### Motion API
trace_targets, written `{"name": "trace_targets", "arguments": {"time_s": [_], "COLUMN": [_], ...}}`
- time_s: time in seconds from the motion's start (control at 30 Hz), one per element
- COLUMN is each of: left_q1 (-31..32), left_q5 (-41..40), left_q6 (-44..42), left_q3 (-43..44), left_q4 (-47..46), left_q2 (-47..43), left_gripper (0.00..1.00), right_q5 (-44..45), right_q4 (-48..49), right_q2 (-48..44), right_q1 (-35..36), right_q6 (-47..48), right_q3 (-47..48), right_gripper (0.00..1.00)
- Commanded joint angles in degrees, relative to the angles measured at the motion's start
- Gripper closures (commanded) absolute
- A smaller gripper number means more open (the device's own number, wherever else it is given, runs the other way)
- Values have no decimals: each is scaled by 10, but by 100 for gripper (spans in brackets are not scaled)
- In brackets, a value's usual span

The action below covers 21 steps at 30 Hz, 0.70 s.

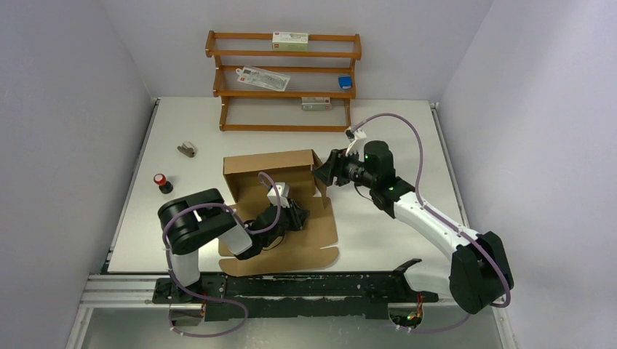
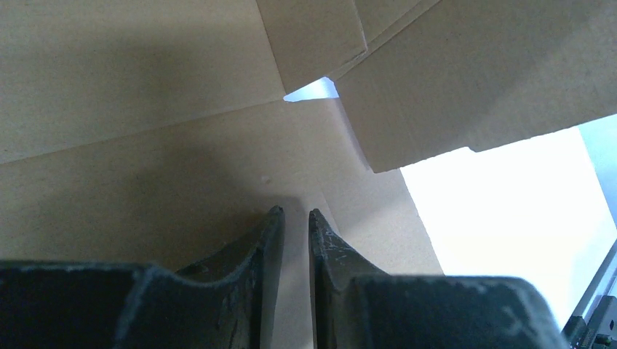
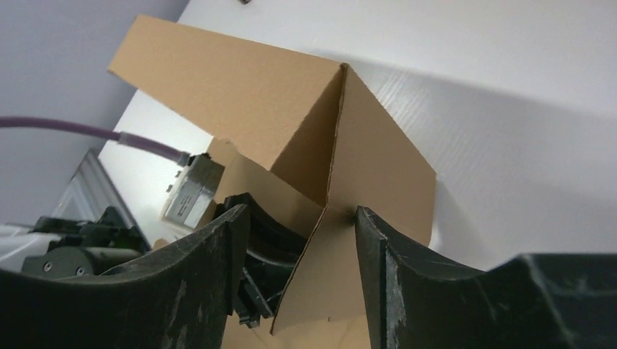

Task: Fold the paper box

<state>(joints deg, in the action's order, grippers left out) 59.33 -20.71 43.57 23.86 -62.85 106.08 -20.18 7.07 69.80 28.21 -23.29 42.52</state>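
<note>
The paper box point(image 1: 280, 207) lies half-formed on the worktop point(image 1: 385, 123). The left gripper point(image 2: 295, 218), nearly closed and empty, presses its floor. The right gripper point(image 3: 302, 233) stands open astride the right side wall; that wall should be kept upright and square while the end flap beyond the fingers is tucked inward.

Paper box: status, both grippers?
Left gripper nearly closed, pressing on box floor. Right gripper open, straddling upright side flap. Paper box half-formed, back wall raised. Nothing in the way.

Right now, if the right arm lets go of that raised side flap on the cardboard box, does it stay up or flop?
Probably springs partway back: the paper box is only creased, with nothing locking the side flap upright. The panels look stiff and flat, so it should hinge at the crease, not bend. The sheet looks light; a push may slide it on the table.
</note>
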Motion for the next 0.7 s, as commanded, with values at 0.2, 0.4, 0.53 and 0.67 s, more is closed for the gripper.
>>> {"name": "trace_targets", "arguments": {"time_s": [0.2, 0.4, 0.53, 0.67], "left_q1": [4, 4, 4, 3], "left_q5": [-5, -7, -4, -2], "left_q6": [-4, -7, -8, -8], "left_q3": [-12, -14, -12, -12], "left_q4": [53, 52, 51, 49], "left_q2": [-1, -3, -1, 2], "left_gripper": [75, 75, 76, 76], "right_q5": [-173, -116, -58, -13], "right_q4": [49, 5, -10, -22], "right_q2": [9, -3, -15, -23], "right_q1": [-50, -83, -104, -127], "right_q6": [62, 91, 99, 102], "right_q3": [-10, 16, 34, 59], "right_gripper": [39, 39, 39, 39]}}
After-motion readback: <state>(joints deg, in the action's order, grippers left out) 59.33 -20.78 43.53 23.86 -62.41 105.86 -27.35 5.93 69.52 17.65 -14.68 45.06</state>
